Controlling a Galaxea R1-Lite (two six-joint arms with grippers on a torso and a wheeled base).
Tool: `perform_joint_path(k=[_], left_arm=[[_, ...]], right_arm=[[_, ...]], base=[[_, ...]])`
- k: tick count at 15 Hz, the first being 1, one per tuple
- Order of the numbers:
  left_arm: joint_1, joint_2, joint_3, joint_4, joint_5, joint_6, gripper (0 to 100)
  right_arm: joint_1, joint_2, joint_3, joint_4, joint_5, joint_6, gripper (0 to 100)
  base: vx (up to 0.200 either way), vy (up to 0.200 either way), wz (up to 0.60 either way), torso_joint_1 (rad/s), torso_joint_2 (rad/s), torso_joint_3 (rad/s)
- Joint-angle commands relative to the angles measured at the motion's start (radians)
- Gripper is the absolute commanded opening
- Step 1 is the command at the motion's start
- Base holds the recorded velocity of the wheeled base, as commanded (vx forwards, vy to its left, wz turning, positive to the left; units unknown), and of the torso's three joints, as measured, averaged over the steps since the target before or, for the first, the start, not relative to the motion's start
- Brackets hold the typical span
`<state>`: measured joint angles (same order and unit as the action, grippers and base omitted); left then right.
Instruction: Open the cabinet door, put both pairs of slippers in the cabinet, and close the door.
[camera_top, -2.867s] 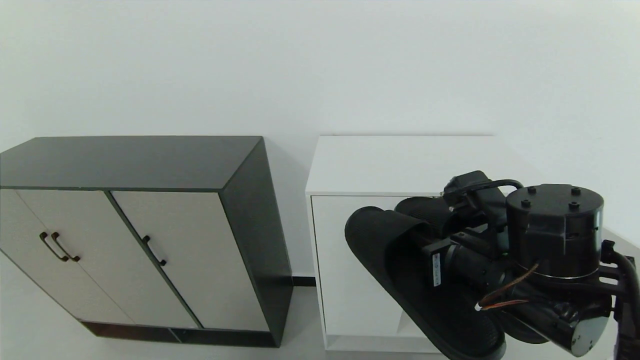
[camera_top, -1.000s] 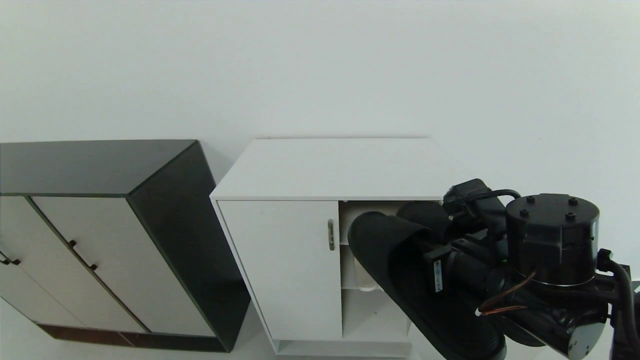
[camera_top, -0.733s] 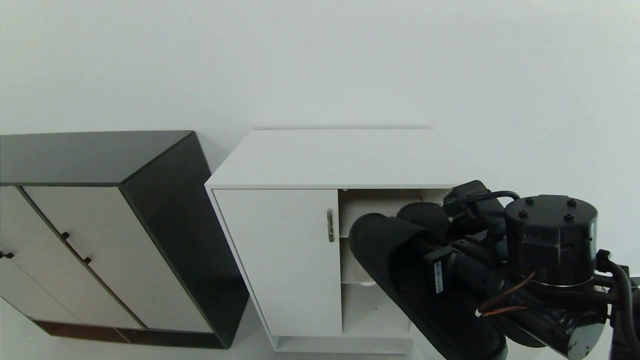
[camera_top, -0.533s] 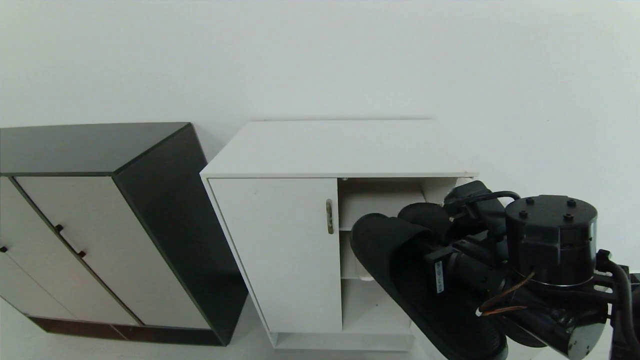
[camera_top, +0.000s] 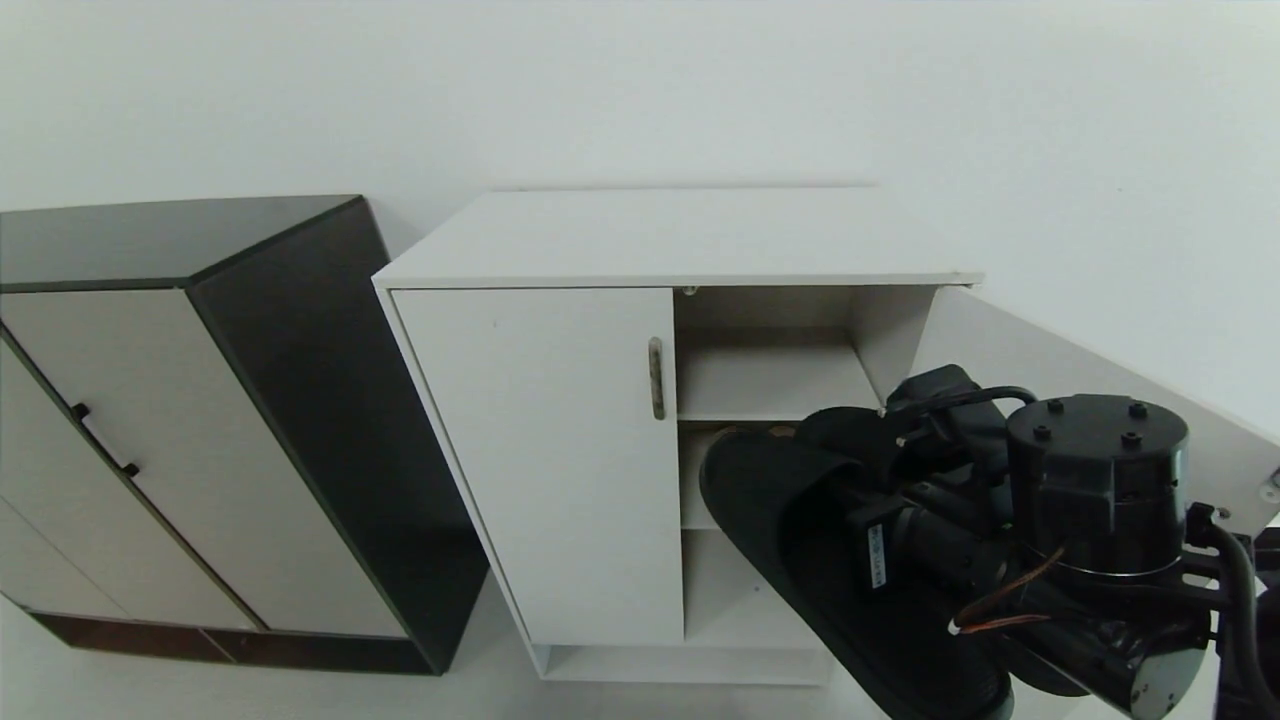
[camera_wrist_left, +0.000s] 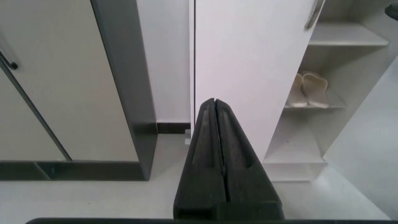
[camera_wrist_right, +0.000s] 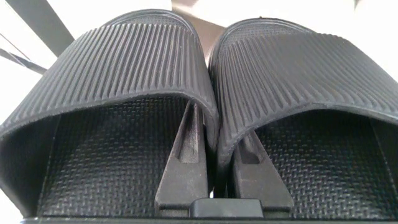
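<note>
A pair of black ribbed slippers (camera_wrist_right: 205, 87) is pinched side by side in my right gripper (camera_wrist_right: 217, 158), which is shut on their adjoining inner walls. In the head view the black slippers (camera_top: 770, 500) hang in front of the white cabinet's (camera_top: 660, 235) open right half. Its right door (camera_top: 1050, 370) is swung out to the right; the left door (camera_top: 540, 450) is shut. A beige pair of slippers (camera_wrist_left: 311, 87) lies on the middle shelf. My left gripper (camera_wrist_left: 216, 106) is shut on nothing, low before the shut door.
A dark cabinet (camera_top: 300, 400) with pale doors stands to the left of the white cabinet, with a gap between them. The top shelf (camera_top: 770, 385) and the bottom shelf (camera_top: 740, 610) are bare. Pale floor (camera_wrist_left: 168, 199) spreads in front of both cabinets.
The camera has swung right and come closer: the white cabinet now sits larger in the middle, its open right half and door in sight. The right gripper still holds the black slippers.
</note>
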<state>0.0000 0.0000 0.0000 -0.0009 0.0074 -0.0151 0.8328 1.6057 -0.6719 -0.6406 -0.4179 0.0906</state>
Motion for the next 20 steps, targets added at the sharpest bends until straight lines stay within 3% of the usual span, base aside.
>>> perform_joint_path(k=[1, 13, 20], left_arm=[[0.000, 0.000, 0.000, -0.001, 0.000, -0.002, 0], [0.000, 0.000, 0.000, -0.001, 0.000, 0.000, 0], [0.000, 0.000, 0.000, -0.001, 0.000, -0.002, 0]], right_arm=[[0.002, 0.006, 0.000, -0.002, 0.001, 0.000, 0], [0.003, 0.014, 0.008, -0.002, 0.001, -0.002, 0], [0.011, 0.014, 0.009, -0.002, 0.001, -0.002, 0]], base=[[0.000, 0.000, 0.00, -0.154, 0.48, 0.320], [0.000, 0.000, 0.00, -0.093, 0.45, 0.358], [0.000, 0.000, 0.00, -0.002, 0.07, 0.067]])
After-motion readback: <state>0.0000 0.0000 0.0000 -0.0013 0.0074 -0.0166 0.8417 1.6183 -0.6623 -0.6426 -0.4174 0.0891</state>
